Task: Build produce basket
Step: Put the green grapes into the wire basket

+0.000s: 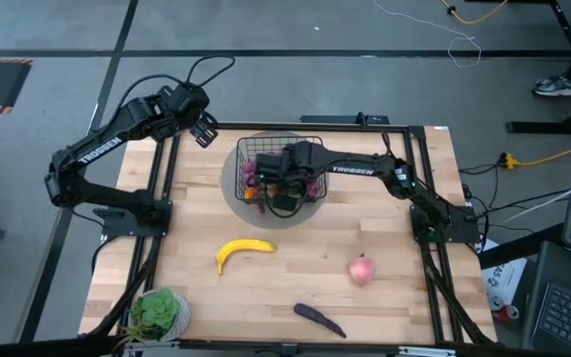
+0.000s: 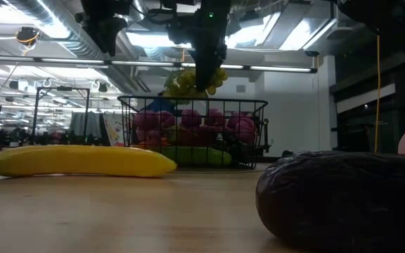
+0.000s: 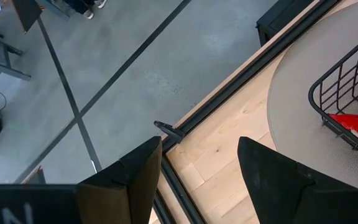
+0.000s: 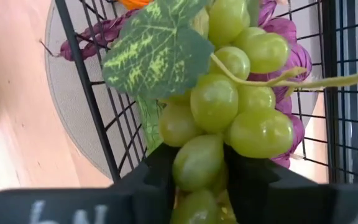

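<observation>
From above, the black wire basket [image 1: 278, 159] sits on a round grey disc [image 1: 234, 188] at the far middle of the wooden surface [image 1: 295, 273]; the right gripper [image 1: 284, 194] hangs over the basket's near side, with dark and pink produce showing through the wire around it; the left gripper [image 1: 203, 130] waits off the surface's far left corner, well apart from the basket; a yellow banana [image 1: 243, 252] lies near the middle, a pink peach [image 1: 362, 270] to its right, a purple eggplant [image 1: 319, 318] by the near edge, and a potted green plant [image 1: 159, 310] at the near left corner.

At surface level, the banana [image 2: 76, 161] lies in front of the basket [image 2: 192, 133], the eggplant [image 2: 343, 197] looms close at the right; purple grapes [image 2: 220, 126] and a green piece fill the basket, and a bunch of green grapes [image 2: 192, 79] hangs above its rim at the right arm's tip.

The left wrist view shows its jaws spread apart with nothing between them, over the surface's edge; the disc [image 3: 303, 93] and a basket corner [image 3: 347, 93] lie beyond.

The right wrist view shows the green grapes [image 4: 229, 112] with their leaf, lowest grapes wedged between the jaws, which grip the bunch over the basket [image 4: 98, 118]; purple grapes [image 4: 291, 37] lie beneath.
</observation>
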